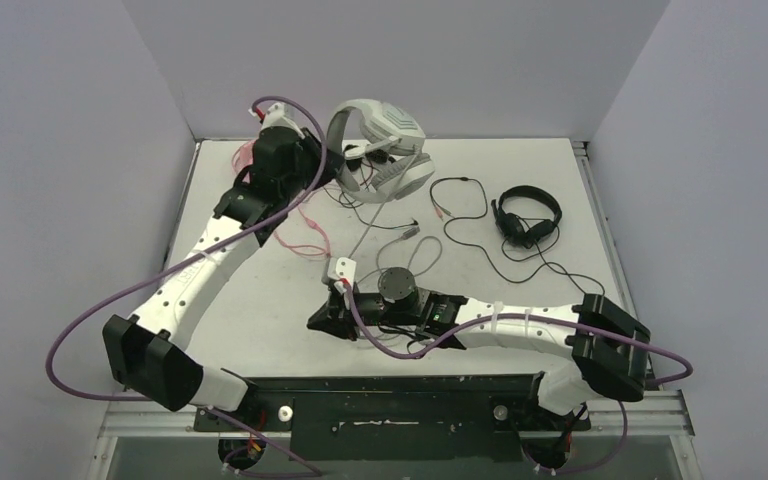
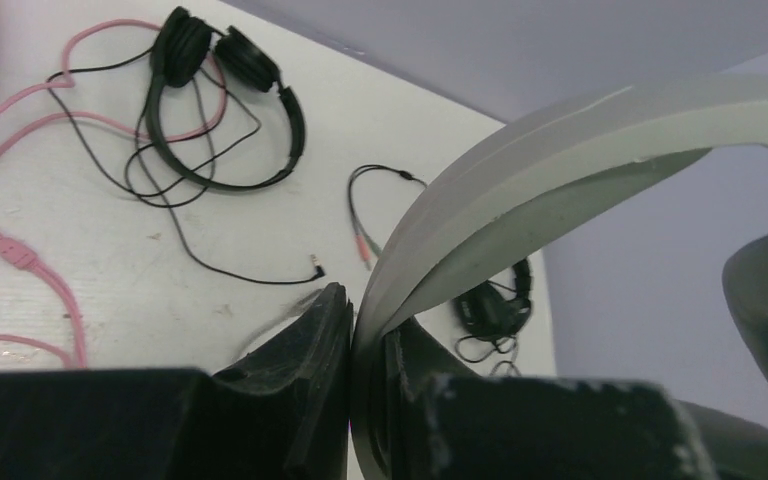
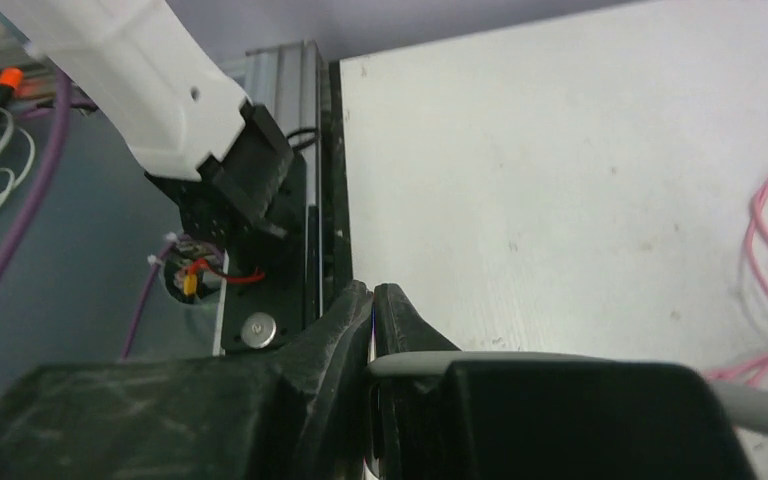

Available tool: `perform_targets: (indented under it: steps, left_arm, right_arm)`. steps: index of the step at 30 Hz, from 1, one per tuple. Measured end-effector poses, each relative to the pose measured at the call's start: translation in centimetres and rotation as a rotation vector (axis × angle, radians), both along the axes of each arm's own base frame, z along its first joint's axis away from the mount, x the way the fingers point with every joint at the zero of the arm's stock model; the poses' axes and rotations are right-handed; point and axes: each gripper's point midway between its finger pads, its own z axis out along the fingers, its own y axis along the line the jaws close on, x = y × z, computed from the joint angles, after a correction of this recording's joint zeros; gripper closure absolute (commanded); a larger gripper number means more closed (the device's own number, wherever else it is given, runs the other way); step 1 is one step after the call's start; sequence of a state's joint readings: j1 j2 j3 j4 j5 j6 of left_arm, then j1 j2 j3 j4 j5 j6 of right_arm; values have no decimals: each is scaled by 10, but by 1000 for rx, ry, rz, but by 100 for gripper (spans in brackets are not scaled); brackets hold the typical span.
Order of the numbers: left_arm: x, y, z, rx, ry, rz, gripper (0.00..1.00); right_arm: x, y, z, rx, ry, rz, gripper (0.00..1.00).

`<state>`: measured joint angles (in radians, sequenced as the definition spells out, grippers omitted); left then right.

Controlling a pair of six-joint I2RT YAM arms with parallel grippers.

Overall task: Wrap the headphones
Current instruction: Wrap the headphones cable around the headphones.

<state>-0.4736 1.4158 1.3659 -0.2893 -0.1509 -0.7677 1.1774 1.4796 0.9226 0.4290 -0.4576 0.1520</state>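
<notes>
White-grey plastic filled the left wrist view: the headband of the bulky white-grey headset (image 2: 560,150) ran down between the fingers of the left end effector (image 2: 352,325), which was clamped tight on it. Only from above could I see that this headset was held up off the tabletop (image 1: 260,310), at the far side left of centre.

The left wrist camera gave me a plain look at a thin black headset (image 2: 222,100) lying flat beside loops of pink cable (image 2: 20,250). From above, that one was mostly hidden beneath the raised headset. I could not make out the pink headset itself, since the left arm covered that corner.

A second black headset (image 1: 527,215) lay well apart to the right. In the left wrist view it was small and partly cut off by the band.

Near the middle of the near side, the right end effector (image 3: 372,300) was shut on the grey cable (image 3: 560,362), which left the jaws sideways and ran out of frame. The top view showed that cable trailing down from the raised headset, but the wrist hid the pinch itself.
</notes>
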Motion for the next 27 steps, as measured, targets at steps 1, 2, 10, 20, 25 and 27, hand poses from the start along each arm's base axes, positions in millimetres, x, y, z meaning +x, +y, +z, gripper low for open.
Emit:
perform_targets:
  steps: [1, 2, 10, 20, 25, 27]
  left_arm:
    - [0, 0, 13, -29, -7, -9, 100]
    - [0, -1, 27, -67, -15, -25, 100]
    - [-25, -13, 58, -274, 53, -164, 100]
    - [-75, -35, 65, -380, 173, -395, 100]
    - [-101, -41, 72, -405, 190, -503, 100]
    - [-110, -44, 72, -413, 195, -548, 100]
  right_arm:
    - [0, -3, -13, -24, 14, -9, 92]
    - [1, -6, -22, -42, 26, -19, 92]
    - [38, -39, -56, -44, 96, -154, 90]
    - [116, -94, -28, 53, 103, -321, 85]
    - [146, -121, -25, 67, 116, -399, 79]
    - [151, -127, -25, 70, 125, -413, 75]
